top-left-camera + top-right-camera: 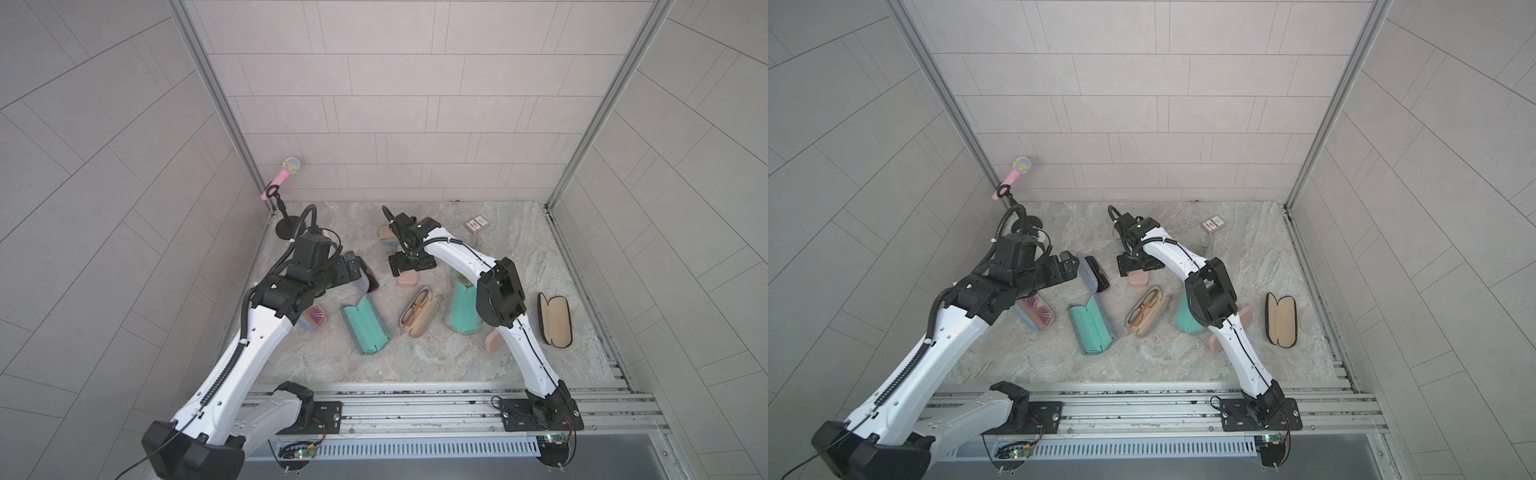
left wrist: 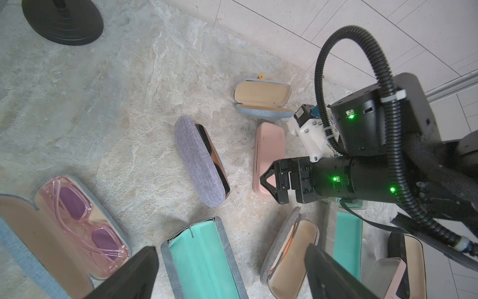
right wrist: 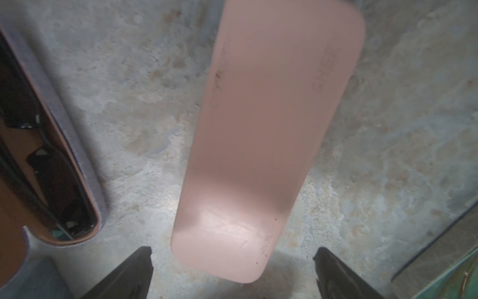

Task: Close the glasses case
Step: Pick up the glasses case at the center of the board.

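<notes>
As a top view shows, my right gripper (image 1: 405,270) over the closed smooth pink glasses case (image 1: 406,281) on the marbled table (image 1: 436,353), left wrist view, my left gripper (image 2: 230,270) spread wide, right wrist view, right fingers (image 3: 129,274) apart, straddling that case's end.

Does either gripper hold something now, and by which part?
Nothing is held. The left gripper and the right gripper are open; neither touches the pink case.
</notes>
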